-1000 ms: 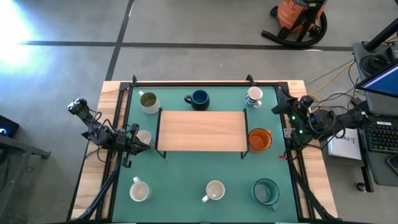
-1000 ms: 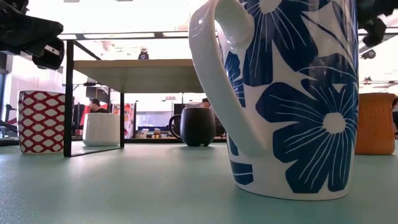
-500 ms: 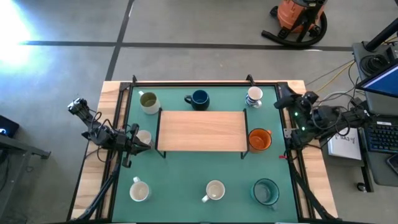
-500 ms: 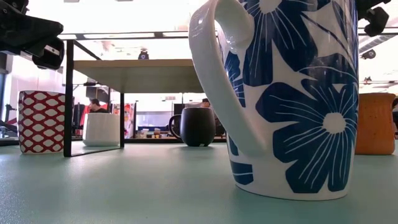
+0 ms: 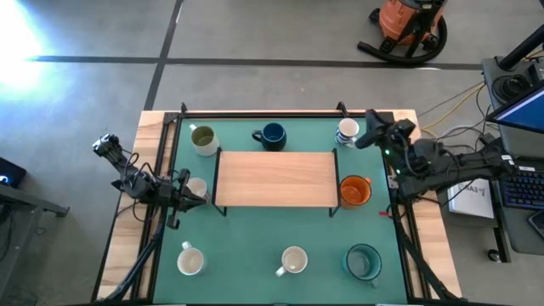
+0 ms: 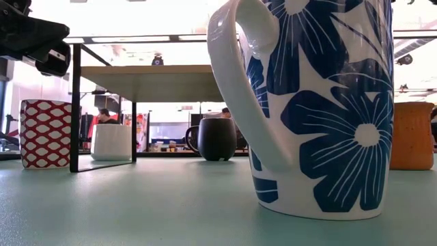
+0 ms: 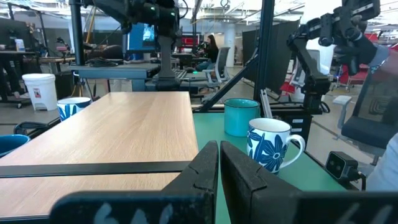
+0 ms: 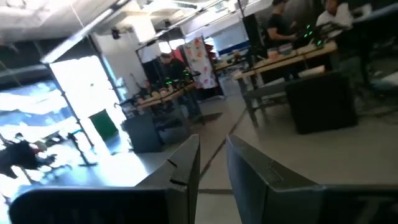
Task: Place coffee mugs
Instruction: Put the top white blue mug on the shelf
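Eight mugs stand upright on the green mat. Far row: olive mug, navy mug, white-and-blue patterned mug. The orange mug stands by the shelf's right end, and a red-and-white mug by its left end. Near row: white mug, flower-printed mug, teal mug. My left gripper hangs shut at shelf-top height beside the red-and-white mug. My right gripper is open and hovers right of the patterned mug.
A low wooden shelf on thin black legs spans the middle of the mat. A black frame rims the table. A desk with a keyboard stands to the right, and an orange vacuum sits on the floor beyond.
My right gripper has swung from the table's right edge toward the far edge and leftward, to a spot beside the white-and-blue patterned mug, and has left the low view's top corner. The left arm and all the mugs have stayed still.
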Robot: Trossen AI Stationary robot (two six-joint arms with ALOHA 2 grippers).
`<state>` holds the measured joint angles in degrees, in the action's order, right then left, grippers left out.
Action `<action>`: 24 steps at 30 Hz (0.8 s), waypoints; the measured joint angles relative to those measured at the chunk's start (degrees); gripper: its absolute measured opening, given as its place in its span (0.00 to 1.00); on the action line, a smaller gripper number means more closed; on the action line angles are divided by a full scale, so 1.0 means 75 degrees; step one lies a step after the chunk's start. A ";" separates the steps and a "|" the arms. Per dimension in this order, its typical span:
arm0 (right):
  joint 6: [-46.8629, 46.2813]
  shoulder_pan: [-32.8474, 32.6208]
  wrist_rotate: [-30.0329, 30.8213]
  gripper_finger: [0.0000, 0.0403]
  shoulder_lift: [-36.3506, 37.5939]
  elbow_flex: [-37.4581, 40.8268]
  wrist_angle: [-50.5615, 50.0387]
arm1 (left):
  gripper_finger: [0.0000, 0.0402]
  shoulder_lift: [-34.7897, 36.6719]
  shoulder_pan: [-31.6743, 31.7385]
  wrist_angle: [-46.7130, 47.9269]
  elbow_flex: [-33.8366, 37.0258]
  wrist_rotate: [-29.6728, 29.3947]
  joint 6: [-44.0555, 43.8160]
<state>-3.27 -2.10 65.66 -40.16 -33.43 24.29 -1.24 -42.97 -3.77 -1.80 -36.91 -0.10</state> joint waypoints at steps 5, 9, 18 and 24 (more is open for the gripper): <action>0.0523 0.0709 -0.0157 0.17 -0.0201 -0.0262 -0.0183 | 0.00 -0.0001 0.0001 -0.0001 0.0000 -0.0002 -0.0001; 0.0151 0.1377 -0.1141 0.17 -0.0117 -0.0389 -0.0786 | 0.00 -0.0002 0.0001 0.0000 0.0000 -0.0001 -0.0001; -0.2268 0.3421 -0.3894 0.17 -0.0261 -0.1170 -0.4353 | 0.00 0.0000 -0.0001 0.0000 0.0000 0.0001 0.0000; -0.3021 0.4569 -0.6126 0.17 -0.0775 -0.2007 -0.6013 | 0.00 0.0000 0.0001 -0.0003 0.0000 0.0001 0.0000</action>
<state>-25.93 32.16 19.72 -45.97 -48.49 -20.81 -1.24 -42.96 -3.79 -1.80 -36.91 -0.10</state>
